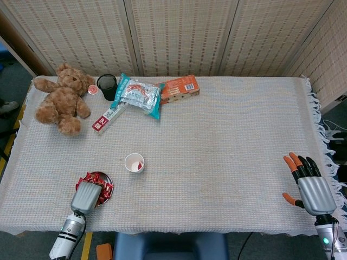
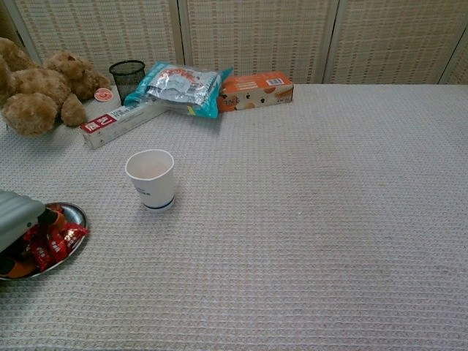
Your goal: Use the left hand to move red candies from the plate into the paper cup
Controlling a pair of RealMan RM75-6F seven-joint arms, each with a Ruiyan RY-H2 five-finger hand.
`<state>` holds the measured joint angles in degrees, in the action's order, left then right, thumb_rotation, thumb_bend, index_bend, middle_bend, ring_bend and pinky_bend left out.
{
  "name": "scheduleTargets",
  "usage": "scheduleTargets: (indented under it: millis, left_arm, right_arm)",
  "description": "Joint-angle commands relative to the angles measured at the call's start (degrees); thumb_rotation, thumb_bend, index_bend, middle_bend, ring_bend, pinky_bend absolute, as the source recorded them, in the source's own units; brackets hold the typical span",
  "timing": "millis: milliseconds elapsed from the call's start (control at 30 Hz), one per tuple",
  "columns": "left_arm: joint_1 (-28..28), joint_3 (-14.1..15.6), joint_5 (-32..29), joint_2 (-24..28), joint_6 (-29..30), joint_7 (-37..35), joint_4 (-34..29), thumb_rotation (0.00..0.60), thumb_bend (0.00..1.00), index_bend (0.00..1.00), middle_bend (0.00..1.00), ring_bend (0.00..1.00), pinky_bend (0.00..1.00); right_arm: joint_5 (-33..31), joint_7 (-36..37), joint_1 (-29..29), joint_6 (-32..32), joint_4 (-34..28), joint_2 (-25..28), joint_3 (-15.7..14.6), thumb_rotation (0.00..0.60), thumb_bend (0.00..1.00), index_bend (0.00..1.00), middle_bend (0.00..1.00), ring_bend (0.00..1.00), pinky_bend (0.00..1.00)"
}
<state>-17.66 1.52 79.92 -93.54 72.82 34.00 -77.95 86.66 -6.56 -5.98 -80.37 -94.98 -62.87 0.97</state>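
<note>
Red candies [image 2: 50, 241] lie on the metal plate [image 2: 75, 216] under the left hand [image 1: 87, 196], its grip hidden; the paper cup [image 1: 134, 162] stands just right; far right, the right hand [image 1: 310, 184] hovers with fingers spread, empty

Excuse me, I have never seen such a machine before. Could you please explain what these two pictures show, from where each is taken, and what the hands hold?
This is a robot with two arms ending in mechanical hands. Both cameras are its own: the head view looks down on the table, the chest view looks across it.

The left hand is down over a metal plate of red candies; whether it grips one cannot be seen. The right hand hovers open near the table's edge, holding nothing.

A paper cup stands beside the plate with something red inside. At the far side lie a teddy bear, a black mesh cup, a snack bag, an orange box and a long narrow box.
</note>
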Motion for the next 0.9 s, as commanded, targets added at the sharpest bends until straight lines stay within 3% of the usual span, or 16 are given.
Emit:
scheduleTargets:
  millis: [33,333,900]
  left_arm:
    - [0.16,-0.06,0.04,-0.03,0.15,-0.13,0.01,0.6,0.6,0.65,0.62,0.67,0.99]
    - [0.34,-0.15,1.43,-0.38,0.62,-2.71,1.6,0.6,0.76,0.71,0.69,0.69,1.0]
    - [1.11,-0.82,4.97,0.59,3.74,-10.48,1.57,0.6,0.8,0.73,0.71,0.71,1.0]
  right_arm:
    - [-0.11,-0.16,-0.03,0.12,-0.06,0.0,0.0,0.6,0.08,0.0,0.0,0.0,0.0]
    - [-0.43,-0.49,-0.1,0.44,-0.2,-0.03,0.03,0.6,0.08,0.0,0.0,0.0,0.0]
    - [-0.74,-0.96,-0.21,0.88,-0.4,-0.03,-0.01,0.6,0.08,0.0,0.0,0.0,0.0]
